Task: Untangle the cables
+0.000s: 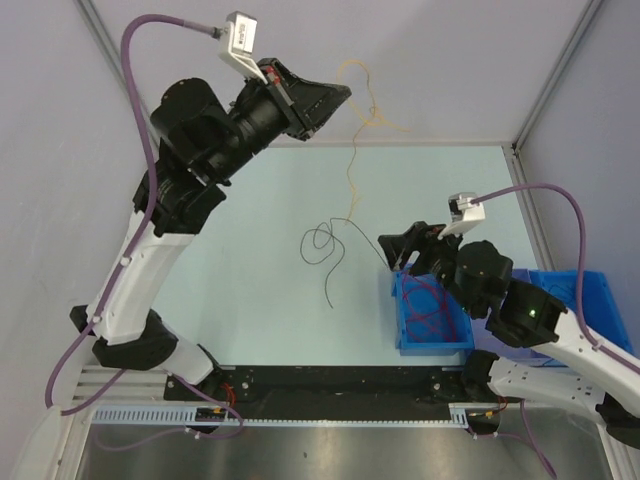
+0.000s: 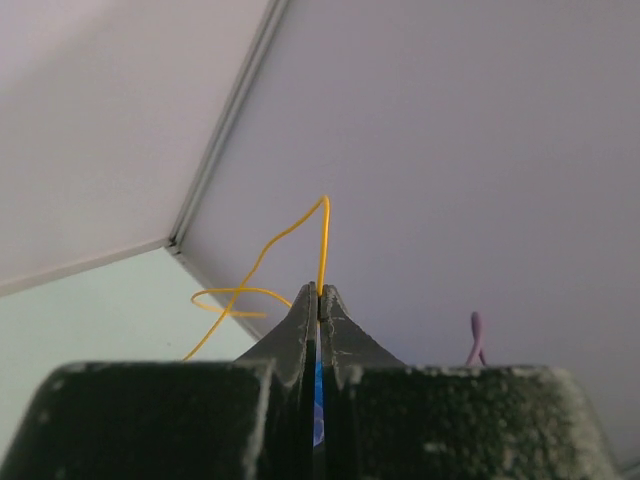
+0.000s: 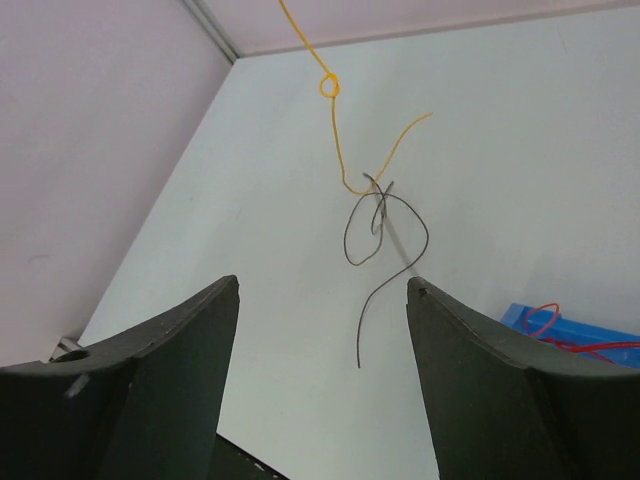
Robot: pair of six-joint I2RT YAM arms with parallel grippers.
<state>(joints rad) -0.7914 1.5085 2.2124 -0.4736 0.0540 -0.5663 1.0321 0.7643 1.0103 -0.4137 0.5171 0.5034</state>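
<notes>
Right wrist view: yellow cable cut off by top edge; its crossing with black cable too fine to read; blue bin mostly hidden behind right tool, red cable inside partly covered. Left wrist view: yellow cable's lower run hidden behind left tool.

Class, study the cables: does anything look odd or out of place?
Yes: the yellow cable, hanging from the shut left gripper, has a knot, and its lower end is snagged in the looped black cable.

No legible text, seemingly.
</notes>
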